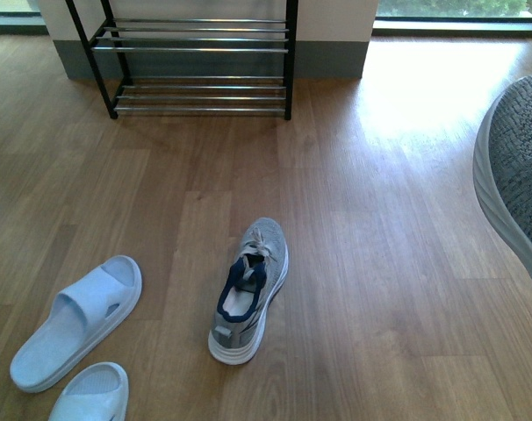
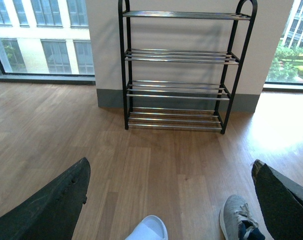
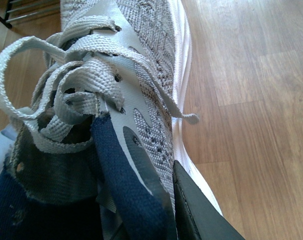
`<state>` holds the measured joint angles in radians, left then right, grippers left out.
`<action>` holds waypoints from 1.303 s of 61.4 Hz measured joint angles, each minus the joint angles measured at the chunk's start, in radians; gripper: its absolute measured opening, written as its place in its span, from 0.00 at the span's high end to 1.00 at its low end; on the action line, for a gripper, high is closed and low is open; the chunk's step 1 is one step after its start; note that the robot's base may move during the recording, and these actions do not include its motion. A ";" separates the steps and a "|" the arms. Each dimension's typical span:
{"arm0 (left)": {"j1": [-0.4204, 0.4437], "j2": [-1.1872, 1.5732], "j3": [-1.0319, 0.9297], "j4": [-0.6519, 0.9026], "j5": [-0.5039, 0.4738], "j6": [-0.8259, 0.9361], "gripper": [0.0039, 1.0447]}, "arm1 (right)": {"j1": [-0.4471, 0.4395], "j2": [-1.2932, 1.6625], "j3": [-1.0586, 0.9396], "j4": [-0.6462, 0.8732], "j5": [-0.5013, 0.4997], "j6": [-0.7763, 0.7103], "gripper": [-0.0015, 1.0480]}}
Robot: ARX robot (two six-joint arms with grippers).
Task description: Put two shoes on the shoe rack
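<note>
Right claw (image 3: 122,196) around sneaker (image 3: 151,55); open floor (image 3: 251,100).

Source: daylight through the windows (image 2: 41,35) flanking the shoe rack (image 2: 179,57); all three of your views are bright.
Glare: washed-out patch at the floor's (image 1: 424,79) far right edge, below the glass.
Shadows: faint rack shadow on the wall (image 2: 181,35) and on the boards in front.
Focus: raised sneaker (image 1: 516,167) blurs at your front view's right edge; right wrist close-up is sharp.
</note>
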<state>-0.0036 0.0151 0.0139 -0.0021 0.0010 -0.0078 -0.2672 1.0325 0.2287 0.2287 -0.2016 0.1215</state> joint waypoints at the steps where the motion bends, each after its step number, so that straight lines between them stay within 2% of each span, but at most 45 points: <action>1: 0.000 0.000 0.000 0.000 0.000 0.000 0.09 | 0.000 0.000 0.000 0.000 0.000 0.000 0.98; 24: 0.000 0.000 0.000 0.000 -0.002 0.000 0.09 | 0.000 0.000 0.000 0.000 -0.008 0.005 0.98; 27: -0.034 0.033 0.025 -0.073 -0.106 -0.036 0.09 | 0.000 0.000 0.000 0.000 -0.008 0.005 0.98; 28: -0.068 0.068 0.048 -0.134 -0.205 -0.069 0.09 | 0.000 0.000 0.000 0.000 -0.008 0.005 0.98; 29: -0.086 0.089 0.062 -0.161 -0.243 -0.085 0.09 | 0.000 0.000 0.000 0.000 -0.008 0.006 0.98; 32: -0.180 0.246 0.125 -0.246 -0.446 -0.187 0.09 | 0.000 0.000 0.000 0.000 -0.008 0.006 0.98; 37: -0.289 0.484 0.179 -0.146 -0.536 -0.228 0.09 | 0.000 0.000 0.000 0.000 -0.008 0.006 0.98; 42: -0.359 0.745 0.254 0.039 -0.508 -0.213 0.09 | 0.000 0.000 0.000 0.000 -0.009 0.006 0.98; 52: -0.414 1.210 0.438 0.271 -0.470 -0.160 0.09 | 0.000 0.000 0.000 0.000 -0.008 0.006 0.98; 67: -0.485 1.830 0.734 0.285 -0.366 -0.119 0.09 | 0.000 0.000 0.000 0.000 -0.008 0.006 0.98; 80: -0.504 2.155 0.971 0.212 -0.381 -0.063 0.09 | 0.000 0.000 0.000 0.000 -0.008 0.006 0.98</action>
<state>-0.5072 2.1704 0.9852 0.2096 -0.3801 -0.0708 -0.2676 1.0321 0.2287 0.2287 -0.2096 0.1280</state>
